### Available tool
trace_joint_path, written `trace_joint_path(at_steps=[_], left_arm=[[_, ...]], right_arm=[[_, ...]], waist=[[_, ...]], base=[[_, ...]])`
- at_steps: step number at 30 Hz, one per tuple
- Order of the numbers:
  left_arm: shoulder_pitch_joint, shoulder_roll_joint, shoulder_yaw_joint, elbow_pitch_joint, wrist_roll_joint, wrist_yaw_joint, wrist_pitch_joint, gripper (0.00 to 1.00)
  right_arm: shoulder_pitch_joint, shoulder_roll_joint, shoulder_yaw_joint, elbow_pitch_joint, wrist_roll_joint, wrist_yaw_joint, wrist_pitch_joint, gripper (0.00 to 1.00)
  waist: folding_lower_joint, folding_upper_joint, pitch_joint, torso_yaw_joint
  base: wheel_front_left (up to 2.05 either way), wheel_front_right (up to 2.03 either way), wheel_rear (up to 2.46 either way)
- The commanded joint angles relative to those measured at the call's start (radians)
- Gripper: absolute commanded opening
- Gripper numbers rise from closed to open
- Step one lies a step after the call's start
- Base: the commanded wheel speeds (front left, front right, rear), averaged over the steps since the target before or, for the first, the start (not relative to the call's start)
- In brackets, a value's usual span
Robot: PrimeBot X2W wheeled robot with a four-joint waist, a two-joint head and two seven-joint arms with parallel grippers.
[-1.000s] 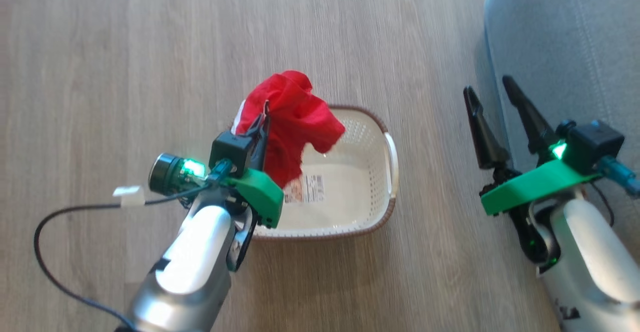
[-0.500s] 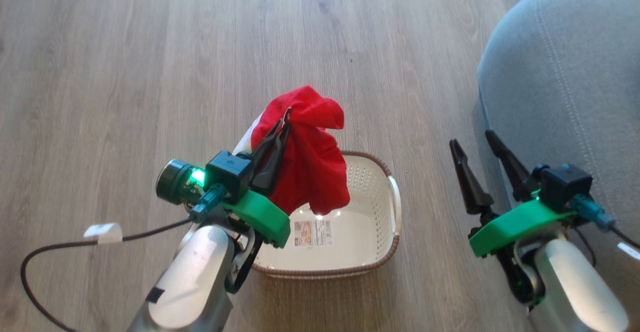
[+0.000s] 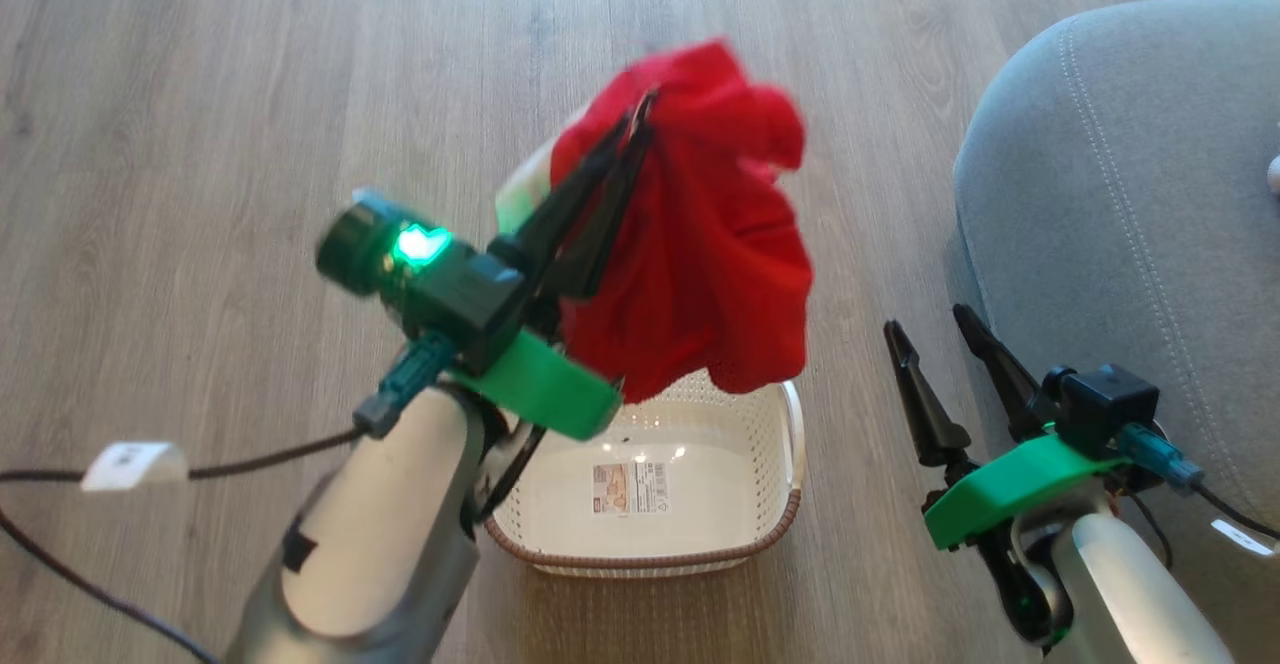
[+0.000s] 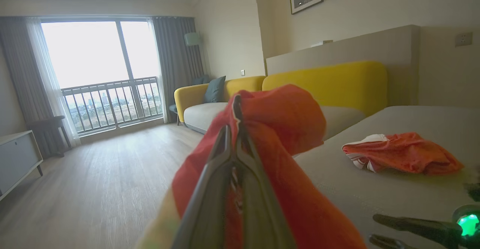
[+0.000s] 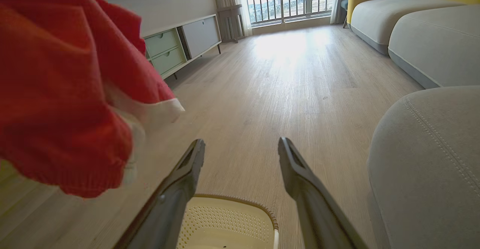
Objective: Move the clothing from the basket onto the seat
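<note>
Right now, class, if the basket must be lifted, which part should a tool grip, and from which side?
Probably the white side handle, from above: the basket stands upright, rim up, and that handle lies nearest the open right tool.

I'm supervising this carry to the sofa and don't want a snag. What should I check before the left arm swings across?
1. Grip: left pincer shut on the red garment: ok.
2. Basket bottom bare where it shows, label uncovered: ok.
3. Landing room: bare cushion on the seat beside the second garment lying there: ok.
4. Right pincer open and empty: ok.
5. Swing path free of the right pincer: cannot tell; it stands between basket and seat.
</note>
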Motion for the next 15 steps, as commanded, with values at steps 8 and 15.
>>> trace_joint_path(at_steps=[8,15], left_arm=[[-0.128,0.020,0.014,-0.158,0.016,-0.007,0.060,0.00],[-0.136,0.019,0.001,-0.178,0.011,-0.003,0.075,0.00]], right_arm=[[-0.008,0.010,0.014,-0.021,-0.007,0.000,-0.007,1.00],[-0.015,0.024,-0.007,-0.098,0.013,0.000,-0.007,1.00]], waist=[[0.0001,-0.0001,0.006,-0.005],[0.0001,-0.0001,0.013,-0.011]], base=[[0.00,0.00,0.00],[0.00,0.00,0.00]])
